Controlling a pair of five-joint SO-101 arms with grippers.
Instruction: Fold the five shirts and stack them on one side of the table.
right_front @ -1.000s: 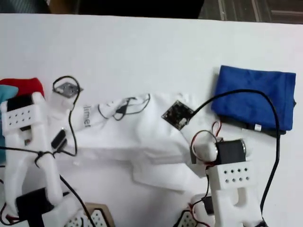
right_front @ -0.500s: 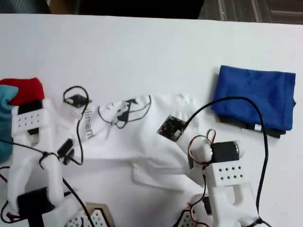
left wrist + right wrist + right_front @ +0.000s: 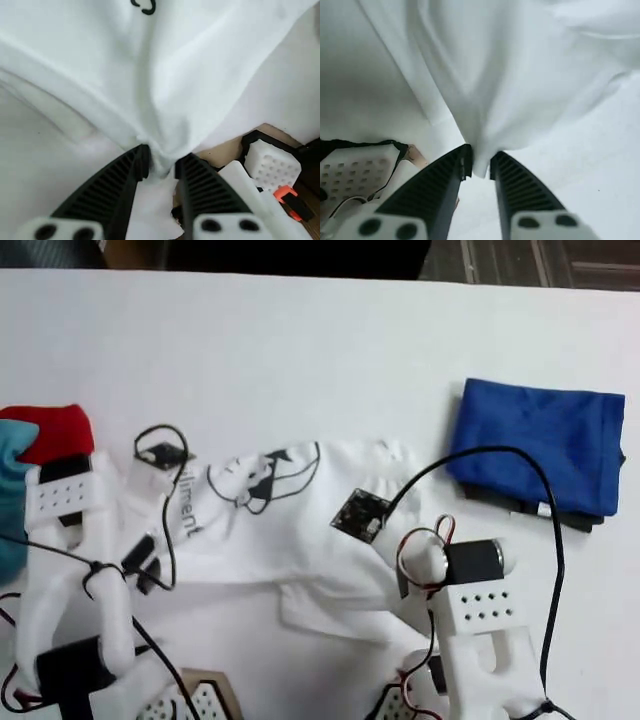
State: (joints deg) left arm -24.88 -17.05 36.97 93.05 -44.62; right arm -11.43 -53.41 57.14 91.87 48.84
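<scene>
A white shirt (image 3: 290, 520) with a black line drawing lies stretched across the table's middle, held up at two ends. My left gripper (image 3: 160, 167) is shut on a pinched fold of the white shirt (image 3: 165, 90), at its left end in the high view. At the other end my right gripper (image 3: 479, 165) is shut on a hanging fold of the same shirt (image 3: 520, 75). A folded blue shirt (image 3: 535, 452) lies at the right on top of a dark one. Red cloth (image 3: 50, 430) and teal cloth (image 3: 12, 490) sit at the left edge.
The white table (image 3: 300, 350) stretches bare across the back. Black cables loop over both arms and the white shirt. The arm bases and a brown board (image 3: 215, 690) crowd the front edge.
Both arms drew toward the front edge with the white shirt, pulling it flatter; its black drawing now shows more fully. Over the last half second little moved.
</scene>
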